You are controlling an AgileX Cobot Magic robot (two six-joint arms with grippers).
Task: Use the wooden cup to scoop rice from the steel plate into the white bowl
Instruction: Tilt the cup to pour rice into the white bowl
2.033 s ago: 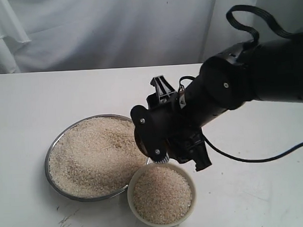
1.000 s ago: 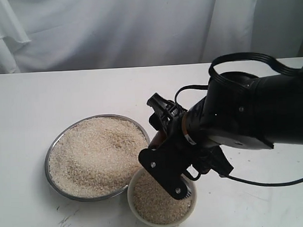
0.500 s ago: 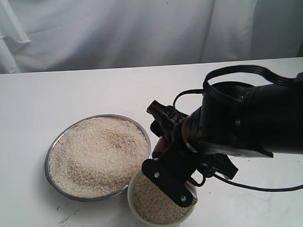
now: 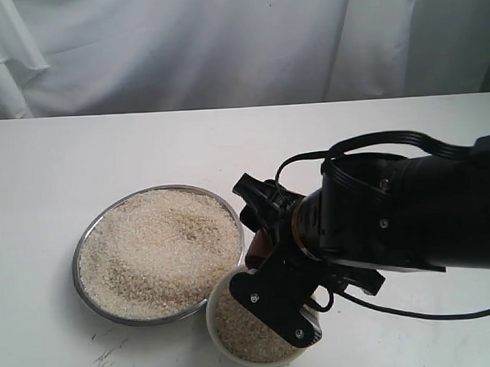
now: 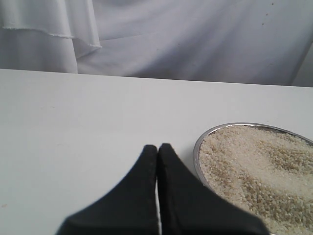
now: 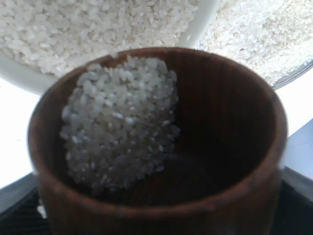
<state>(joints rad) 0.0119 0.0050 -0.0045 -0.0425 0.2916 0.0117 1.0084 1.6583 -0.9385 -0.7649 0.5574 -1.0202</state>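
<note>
Holding rice point(image 6: 120, 122), wooden cup point(image 6: 222, 117) tilts over rice-filled white bowl point(image 6: 198, 30).

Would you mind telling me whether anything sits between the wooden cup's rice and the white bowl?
Nothing visible does: the wooden cup is tipped toward the white bowl, and its rice sits near the lip.

White tabletop point(image 4: 147, 147) open from 9 to 12 o'clock of the wide shiny steel plate point(image 4: 76, 270). Bulky black right arm point(image 4: 391, 219) overhangs the small white ceramic bowl point(image 4: 211, 317) from 3 o'clock.
</note>
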